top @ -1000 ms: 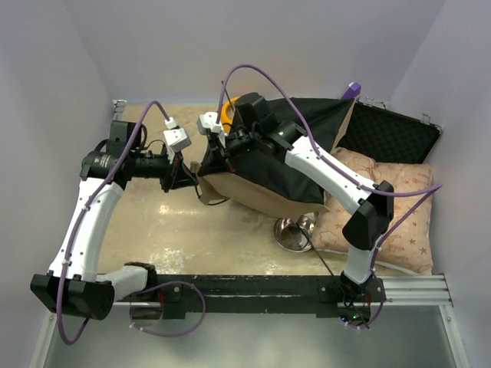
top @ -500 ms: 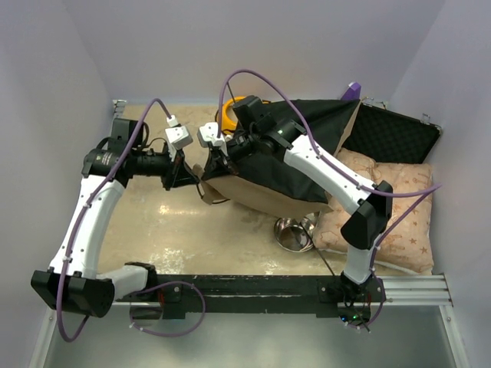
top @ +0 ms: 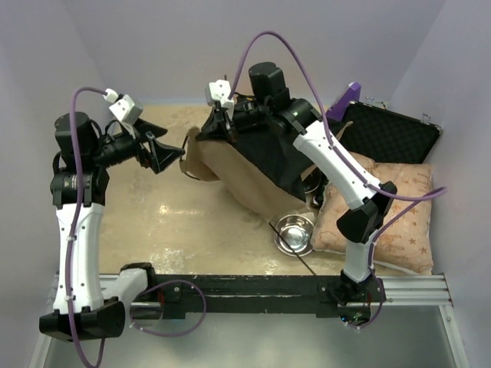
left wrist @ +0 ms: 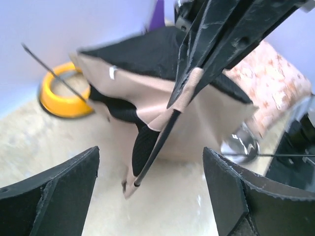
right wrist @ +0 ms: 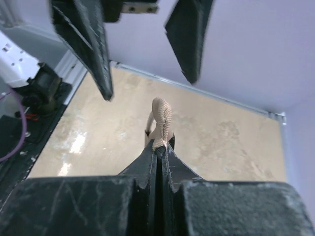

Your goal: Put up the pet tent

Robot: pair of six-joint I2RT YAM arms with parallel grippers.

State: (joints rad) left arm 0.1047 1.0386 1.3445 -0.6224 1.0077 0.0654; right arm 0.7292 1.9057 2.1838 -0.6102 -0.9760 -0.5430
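Yellow feeder (left wrist: 59, 107) partly behind pet tent (left wrist: 147, 88); cushion (top: 406, 199) partly under right arm (top: 337, 165); tent's far side unseen.

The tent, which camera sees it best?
Top external: most of the tent shows, held up by the right gripper. Left wrist shows one side, close up. Right wrist shows only a tan strap pinched in its jaws.

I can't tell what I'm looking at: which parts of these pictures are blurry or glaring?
Top view: even light, all sharp, glints in the steel bowl and on the table top. Left wrist view: the pet tent is crisp; the left gripper looms dark and sharp at the bottom corners. Right wrist view: the left gripper, at the top, is blurred.
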